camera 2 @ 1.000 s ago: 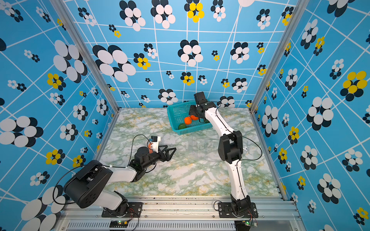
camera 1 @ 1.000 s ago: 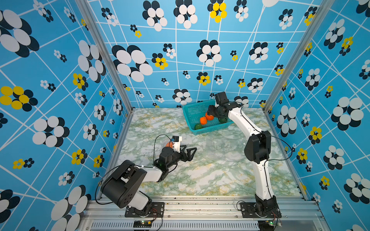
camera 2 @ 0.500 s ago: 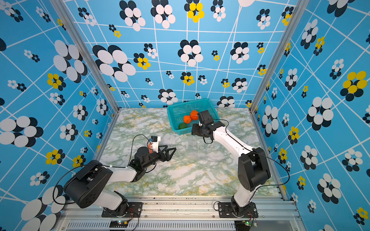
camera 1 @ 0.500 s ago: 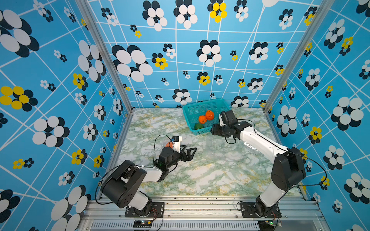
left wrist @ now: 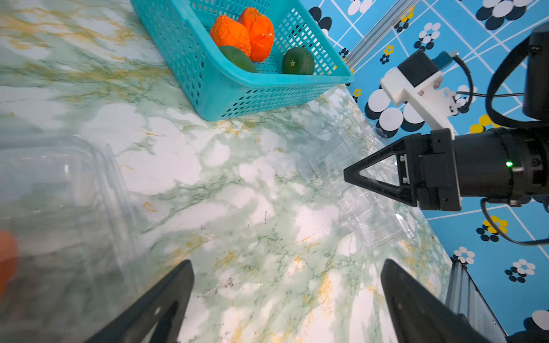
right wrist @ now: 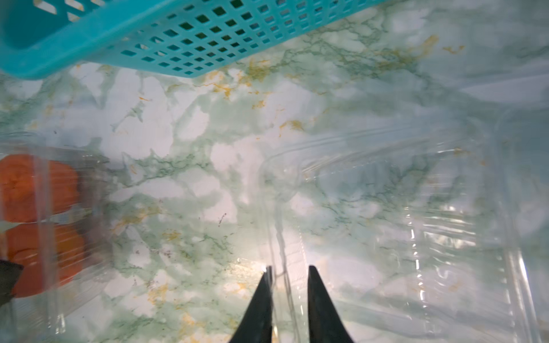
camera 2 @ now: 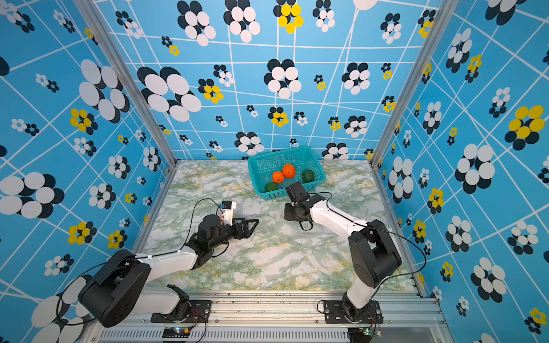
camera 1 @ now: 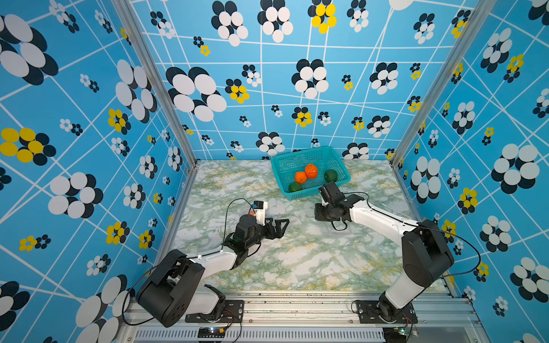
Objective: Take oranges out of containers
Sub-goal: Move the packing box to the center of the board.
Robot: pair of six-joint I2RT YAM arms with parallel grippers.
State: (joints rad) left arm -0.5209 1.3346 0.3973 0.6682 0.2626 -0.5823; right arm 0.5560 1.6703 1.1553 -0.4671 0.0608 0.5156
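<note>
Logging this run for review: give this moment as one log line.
left gripper open, empty | right gripper jaws narrow astride clear container rim | basket holds two oranges

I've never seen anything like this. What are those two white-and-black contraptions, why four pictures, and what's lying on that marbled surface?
They are two robot arms, each ending in a two-fingered gripper. Two pictures look down from overhead; the others come from a camera on each wrist. On the marbled table stands a teal basket holding two oranges and two green fruits. Near the left gripper, which is open and empty, a clear container holds two more oranges. The right gripper straddles the rim of an empty clear box.
</note>
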